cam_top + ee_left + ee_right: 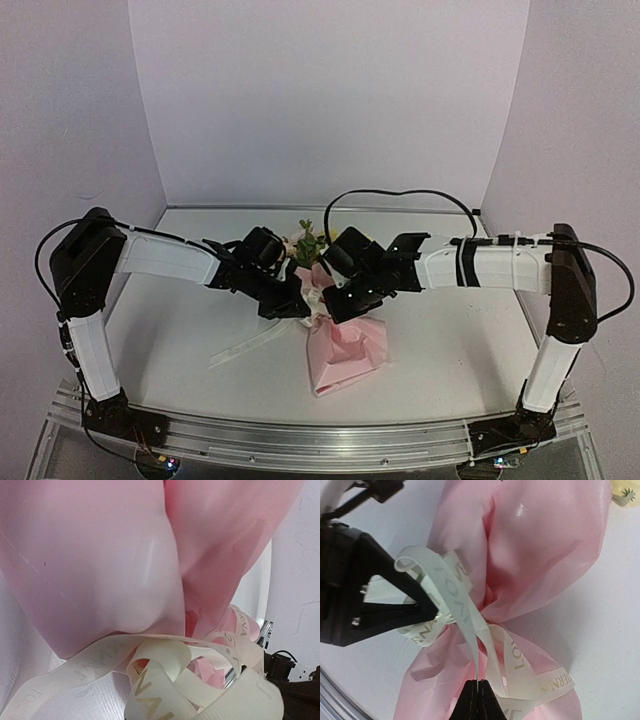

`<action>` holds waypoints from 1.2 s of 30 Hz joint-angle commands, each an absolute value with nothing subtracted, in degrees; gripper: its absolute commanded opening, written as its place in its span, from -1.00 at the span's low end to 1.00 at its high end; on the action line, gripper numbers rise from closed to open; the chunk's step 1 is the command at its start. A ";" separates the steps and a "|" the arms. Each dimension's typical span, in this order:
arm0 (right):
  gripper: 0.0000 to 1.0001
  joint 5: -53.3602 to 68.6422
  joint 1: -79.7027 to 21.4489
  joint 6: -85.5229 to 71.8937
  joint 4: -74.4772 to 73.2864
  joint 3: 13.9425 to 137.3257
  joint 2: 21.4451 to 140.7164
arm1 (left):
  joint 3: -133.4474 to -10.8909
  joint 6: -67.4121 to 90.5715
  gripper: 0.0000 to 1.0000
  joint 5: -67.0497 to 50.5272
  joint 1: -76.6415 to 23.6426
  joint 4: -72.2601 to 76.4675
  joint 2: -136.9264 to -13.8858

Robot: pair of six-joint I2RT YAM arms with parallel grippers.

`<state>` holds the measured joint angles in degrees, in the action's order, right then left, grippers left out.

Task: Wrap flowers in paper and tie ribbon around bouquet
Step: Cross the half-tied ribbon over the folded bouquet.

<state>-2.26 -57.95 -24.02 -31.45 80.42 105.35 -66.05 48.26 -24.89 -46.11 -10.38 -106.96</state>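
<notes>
Top view: the bouquet [345, 345] lies on the counter [460, 340] between the two arms, with its blooms pointing away from the bases. The flowers [308, 243] show past the far end of the pink paper [330, 375]. Both tools meet at the pinched waist, the left tool [298, 306] coming from the left and the right tool [334, 306] from the right, tips near each other. One tail of the ribbon [250, 343] trails flat on the counter toward the near left. Left wrist view: paper fills the upper frame and cream ribbon loops lie just below it (own fingers not seen here). Right wrist view: the right tool is closed, pinching one ribbon strand between its tips. The left tool is closed at the knot, with ribbon caught in its tips. The ribbon encircles the paper's waist.
</notes>
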 commanded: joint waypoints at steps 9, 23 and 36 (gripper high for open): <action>-0.73 4.49 -59.13 -21.40 -30.25 78.61 107.95 | -68.53 48.26 -1.00 -24.36 -45.83 -7.44 -107.73; 0.01 1.75 -58.22 -21.28 -31.10 81.39 106.85 | -67.68 45.50 -1.00 -22.21 -45.88 -7.46 -108.32; 0.26 4.33 -55.07 -28.57 -31.11 82.51 106.46 | -67.07 44.25 -0.99 -21.45 -45.88 -6.42 -108.77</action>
